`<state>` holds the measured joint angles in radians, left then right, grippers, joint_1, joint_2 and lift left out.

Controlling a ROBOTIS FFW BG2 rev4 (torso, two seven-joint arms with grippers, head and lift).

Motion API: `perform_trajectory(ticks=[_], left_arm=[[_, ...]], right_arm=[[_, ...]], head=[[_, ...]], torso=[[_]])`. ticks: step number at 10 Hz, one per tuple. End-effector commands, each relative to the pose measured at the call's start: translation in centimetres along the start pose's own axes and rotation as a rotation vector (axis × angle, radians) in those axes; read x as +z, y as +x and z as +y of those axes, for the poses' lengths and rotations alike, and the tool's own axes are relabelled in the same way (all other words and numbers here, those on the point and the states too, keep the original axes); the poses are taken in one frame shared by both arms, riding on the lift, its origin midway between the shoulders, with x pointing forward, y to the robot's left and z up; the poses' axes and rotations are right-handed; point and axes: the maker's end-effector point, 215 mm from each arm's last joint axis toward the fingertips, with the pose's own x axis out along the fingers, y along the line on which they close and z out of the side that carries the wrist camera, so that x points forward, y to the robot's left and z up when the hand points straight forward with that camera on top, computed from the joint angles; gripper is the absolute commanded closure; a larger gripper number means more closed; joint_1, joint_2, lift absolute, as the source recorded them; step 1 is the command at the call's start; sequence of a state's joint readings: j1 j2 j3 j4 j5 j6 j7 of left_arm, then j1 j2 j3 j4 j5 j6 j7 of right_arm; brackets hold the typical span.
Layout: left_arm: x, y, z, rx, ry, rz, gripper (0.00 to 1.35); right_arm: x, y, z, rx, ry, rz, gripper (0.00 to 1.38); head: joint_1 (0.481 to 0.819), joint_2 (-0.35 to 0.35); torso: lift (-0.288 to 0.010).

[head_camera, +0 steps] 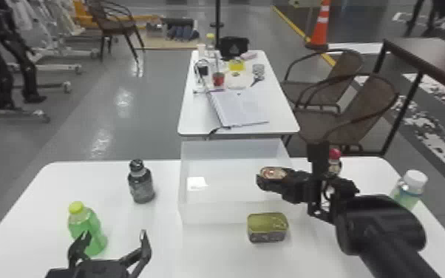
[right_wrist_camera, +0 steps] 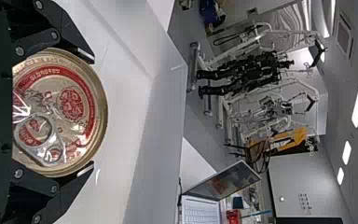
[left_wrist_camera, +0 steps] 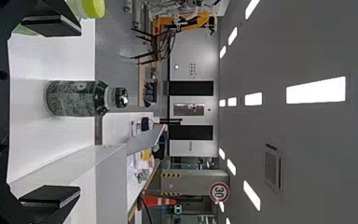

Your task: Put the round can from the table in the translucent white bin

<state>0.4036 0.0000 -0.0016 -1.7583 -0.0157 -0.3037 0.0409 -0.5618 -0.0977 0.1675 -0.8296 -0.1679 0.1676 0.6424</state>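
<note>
Over the bin's right side, head view: right gripper has the round can clasped in its fingers, above the translucent white bin. Forearm comes in from the near right. Rectangular tin on the table by the bin's near wall; best left alone. Left gripper parked at near left, fingers spread, beside the yellow-capped green bottle.

Left wrist view: same spread fingers, with the dark-capped bottle farther off. Nothing for this arm to do, I judge.

Right wrist view: pull-ring lid facing the camera, a finger against each side of the rim, bin wall beyond. Hold looks even. Height over the bin floor is hard to read here; may be some drop left.

For the lowering: ease toward the bin's middle first, so that the wrist clears the right wall. Go down slowly, base flat, until the can meets the floor. Then part both fingers evenly and lift straight out; a high release could tip or roll it.
</note>
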Motion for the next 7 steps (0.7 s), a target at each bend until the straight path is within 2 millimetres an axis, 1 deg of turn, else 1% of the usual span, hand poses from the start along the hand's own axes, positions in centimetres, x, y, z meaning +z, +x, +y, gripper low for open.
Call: perform_trajectory(ticks=[1,2,3,4,6,7], left_arm=[[-0.1,0.0,-0.1,-0.001,-0.003,0.002,0.11],[-0.1,0.0,0.0,0.001,-0.003,0.002,0.11],[-0.1,0.0,-0.1,-0.003,-0.002,0.002,0.11],[0.1,0.0,0.0,-0.002,0.000,-0.006,0.11],[0.4,-0.1,0.2,0.000,0.003,-0.018,0.11],[0.6,-0.1,0.1,0.000,0.004,-0.026,0.11]], right_arm=[[1.4,0.4,0.3,0.004,-0.006,-0.029,0.58],[2.0,0.5,0.3,-0.003,-0.011,-0.045,0.42],[2.4,0.5,0.3,-0.010,-0.015,-0.053,0.31],[3.0,0.6,0.4,-0.016,-0.025,-0.069,0.26],[4.5,0.4,0.7,-0.016,-0.012,-0.124,0.23],[7.1,-0.5,1.7,-0.010,-0.031,-0.193,0.23]], head=[[0.549,0.000],[0.549,0.000],[0.549,0.000],[0.549,0.000],[0.549,0.000],[0.549,0.000]], torso=[[-0.100],[-0.100],[-0.100],[-0.100],[-0.100],[-0.100]])
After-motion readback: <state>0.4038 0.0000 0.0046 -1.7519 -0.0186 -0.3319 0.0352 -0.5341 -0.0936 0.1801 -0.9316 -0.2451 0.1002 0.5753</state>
